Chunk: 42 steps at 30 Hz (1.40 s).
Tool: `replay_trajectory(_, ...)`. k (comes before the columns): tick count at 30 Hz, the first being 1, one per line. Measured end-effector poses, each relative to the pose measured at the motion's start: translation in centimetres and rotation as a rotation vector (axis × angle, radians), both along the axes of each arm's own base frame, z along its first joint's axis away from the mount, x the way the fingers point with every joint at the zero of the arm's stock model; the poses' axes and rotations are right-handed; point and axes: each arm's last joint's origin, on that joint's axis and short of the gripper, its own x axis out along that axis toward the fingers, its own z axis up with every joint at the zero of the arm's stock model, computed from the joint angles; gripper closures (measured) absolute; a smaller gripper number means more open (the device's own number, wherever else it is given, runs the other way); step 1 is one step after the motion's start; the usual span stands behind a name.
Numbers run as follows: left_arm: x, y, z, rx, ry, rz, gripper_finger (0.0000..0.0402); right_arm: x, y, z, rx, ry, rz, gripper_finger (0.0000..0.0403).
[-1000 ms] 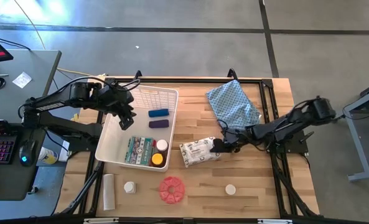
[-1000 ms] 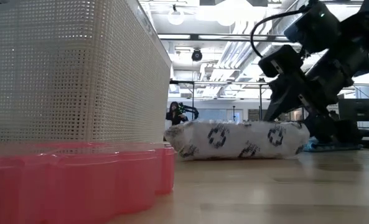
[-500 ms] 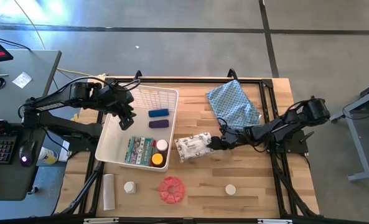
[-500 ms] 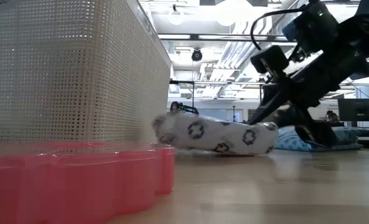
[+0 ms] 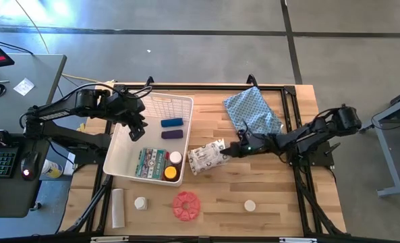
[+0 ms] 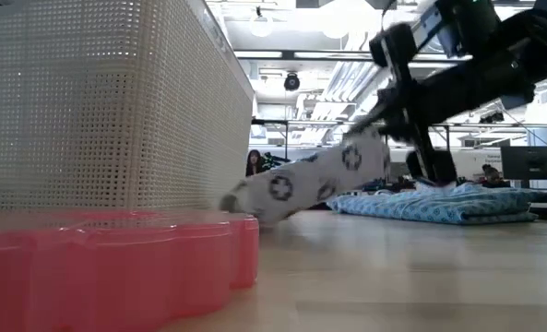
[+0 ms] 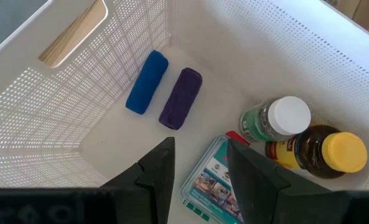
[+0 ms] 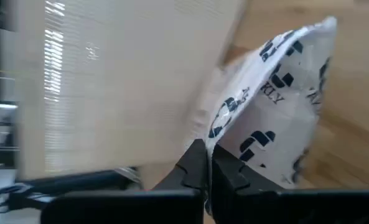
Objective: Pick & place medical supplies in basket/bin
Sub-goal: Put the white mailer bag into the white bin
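Our right hand has just clamped fully shut on the near edge of the white printed packet; a second ago its fingers were apart, beside the packet lying flat on the counter. Now the packet is pinched and tipped up: in the low view one end rides high under the hand while the other end looks to be touching the wood just beside the white bin. It has also slid closer to the bin than it was. So we judge the pick as made and the lift as just starting; next comes raising it clear of the rim and carrying it over. The grip is on a thin edge of a floppy pack, so it could slip or swing. Our left hand hasn't moved, hovering over the bin with fingers partly open and nothing between them. Already in the bin: blue cylinder, purple cylinder, white-capped jar, amber bottle, green-white packet. Still out on the counter: red disc, two small white-capped jars, a white tube. The blue cloth stays put.
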Motion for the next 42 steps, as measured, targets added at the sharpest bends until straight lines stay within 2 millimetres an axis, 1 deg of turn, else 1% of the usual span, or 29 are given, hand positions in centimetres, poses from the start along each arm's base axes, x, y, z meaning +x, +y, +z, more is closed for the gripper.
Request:
replay_trajectory(4,0.1,0.0,0.0,0.001,-0.007,-0.001,0.0225,-0.6,-0.7,2.2,-0.006,-0.092,-0.007,0.0402)
replay_trajectory(8,0.2,0.0,0.5,0.006,-0.037,-0.002,0.0225,-1.7,-1.0,4.6,-0.027,-0.171,-0.012,0.0403)
replay_trajectory(12,0.2,0.0,2.1,0.035,-0.128,-0.023,0.0224,-3.2,-1.6,7.4,-0.061,-0.307,-0.069,0.0403)
replay_trajectory(15,0.4,0.1,3.6,0.066,-0.231,-0.038,0.0225,-4.1,-1.9,9.4,-0.106,-0.384,-0.093,0.0403)
replay_trajectory(18,0.7,0.1,5.3,0.087,-0.363,-0.035,0.0225,-4.4,-2.3,12.0,-0.168,-0.463,-0.107,0.0403)
replay_trajectory(21,1.1,0.2,6.8,0.095,-0.509,-0.020,0.0225,-4.3,-2.7,15.0,-0.261,-0.526,-0.128,0.0403)
replay_trajectory(25,2.0,0.3,8.2,0.003,-0.696,0.068,0.0225,-3.7,-3.5,19.1,-0.398,-0.549,-0.143,0.0403)
replay_trajectory(29,3.1,0.4,8.9,-0.080,-0.806,0.101,0.0224,-3.1,-4.3,22.6,-0.511,-0.545,-0.121,0.0403)
replay_trajectory(31,3.6,0.5,8.9,-0.156,-0.846,0.201,0.0224,-2.8,-4.6,24.4,-0.556,-0.567,-0.108,0.0403)
replay_trajectory(33,4.3,0.7,8.5,-0.277,-0.862,0.318,0.0224,-2.7,-5.0,26.2,-0.605,-0.592,-0.095,0.0403)
replay_trajectory(36,5.3,0.7,8.2,-0.414,-0.893,0.349,0.0224,-2.5,-5.6,28.1,-0.674,-0.598,-0.089,0.0403)
replay_trajectory(39,6.0,0.6,8.8,-0.524,-0.987,0.322,0.0222,-2.5,-6.1,29.5,-0.742,-0.590,-0.093,0.0403)
replay_trajectory(42,6.2,0.7,9.4,-0.588,-1.069,0.324,0.0202,-2.8,-6.6,30.5,-0.801,-0.599,-0.100,0.0403)
